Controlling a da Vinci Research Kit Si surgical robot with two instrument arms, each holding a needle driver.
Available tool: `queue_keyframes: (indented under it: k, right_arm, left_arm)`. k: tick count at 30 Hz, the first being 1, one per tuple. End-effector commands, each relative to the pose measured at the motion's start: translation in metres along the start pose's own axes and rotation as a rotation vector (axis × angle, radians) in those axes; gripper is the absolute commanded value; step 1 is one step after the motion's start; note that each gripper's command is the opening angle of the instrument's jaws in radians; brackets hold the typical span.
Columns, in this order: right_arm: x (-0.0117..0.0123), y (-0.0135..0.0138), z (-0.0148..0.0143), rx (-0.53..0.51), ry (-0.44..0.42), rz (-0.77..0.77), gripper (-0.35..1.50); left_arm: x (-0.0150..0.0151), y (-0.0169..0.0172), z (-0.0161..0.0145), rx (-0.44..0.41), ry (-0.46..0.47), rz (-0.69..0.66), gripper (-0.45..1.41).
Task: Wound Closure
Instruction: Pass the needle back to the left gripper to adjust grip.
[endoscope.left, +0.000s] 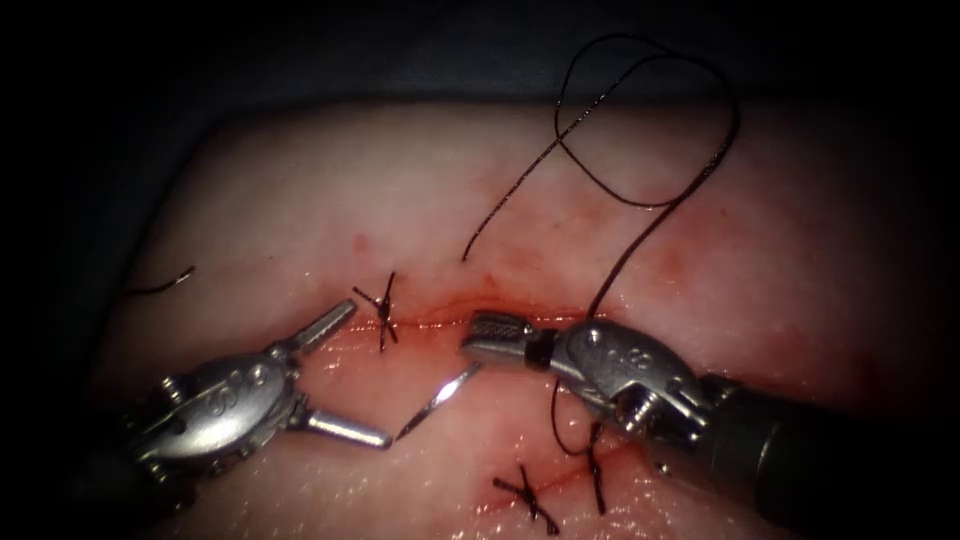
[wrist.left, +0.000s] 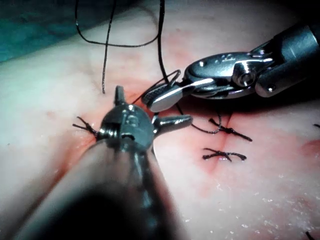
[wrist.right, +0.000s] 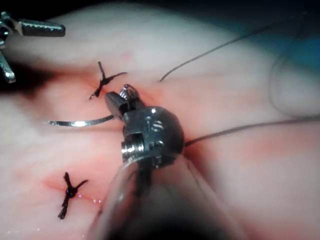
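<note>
The needle (endoscope.left: 440, 398) is gripped by the closed fingers of the right tool (endoscope.left: 488, 338), near one end of its curve. The rest of the curve is free and points toward the left tool (endoscope.left: 368, 374). No part of the needle is seen to enter the tissue (endoscope.left: 300, 200); it is held just over the surface, beside the cut (endoscope.left: 440, 320) and between the two tools.

The fingers of the left tool are spread wide and nothing is held in them; the lower one is near the free end of the needle.

The thread (endoscope.left: 650, 200) is looped loosely over the far side of the tissue, and a tied stitch (endoscope.left: 385, 312) sits on the cut near the left tool.

It is judged that the needle is being presented to the left tool. To do this well, the right grip should be kept firm until the needle is held securely elsewhere, the curve should be taken squarely and not at the very tip, and the loose thread should be kept away from the fingers.
</note>
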Motion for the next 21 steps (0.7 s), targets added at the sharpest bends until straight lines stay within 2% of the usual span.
queue_keyframes:
  k: [1,4,9,10,11,13,16,21]
  right_arm:
    - [0.0009,-0.0006,0.0011,0.01,0.017,-0.019,-0.35]
    - [0.0018,-0.0014,0.0009,0.03,0.036,-0.057,-0.35]
    - [0.0026,-0.0024,0.001,0.055,0.058,-0.137,-0.35]
    - [0.0027,-0.0026,0.001,0.058,0.061,-0.155,-0.35]
    - [0.0026,-0.0026,0.0011,0.059,0.062,-0.161,-0.35]
    - [0.0025,-0.0028,0.0011,0.059,0.064,-0.175,-0.35]
    - [0.0023,-0.0028,0.0012,0.059,0.067,-0.194,-0.35]
    - [0.0022,-0.0028,0.0011,0.061,0.07,-0.218,-0.35]
  left_arm:
    - [0.0002,-0.0003,0.0016,-0.011,-0.037,0.003,0.78]
    - [-0.0003,-0.0004,0.004,-0.046,-0.133,-0.014,0.78]
    - [-0.0013,-0.0012,0.0069,-0.083,-0.178,-0.055,0.73]
    - [-0.0015,-0.0015,0.0073,-0.093,-0.19,-0.106,0.73]
    - [-0.0016,-0.0016,0.0076,-0.097,-0.197,-0.14,0.69]
    - [-0.0017,-0.0018,0.0078,-0.108,-0.205,-0.153,0.51]
    - [-0.0017,-0.0018,0.0078,-0.133,-0.241,-0.175,0.39]
    - [-0.0013,-0.0013,0.0071,-0.209,-0.322,-0.258,0.37]
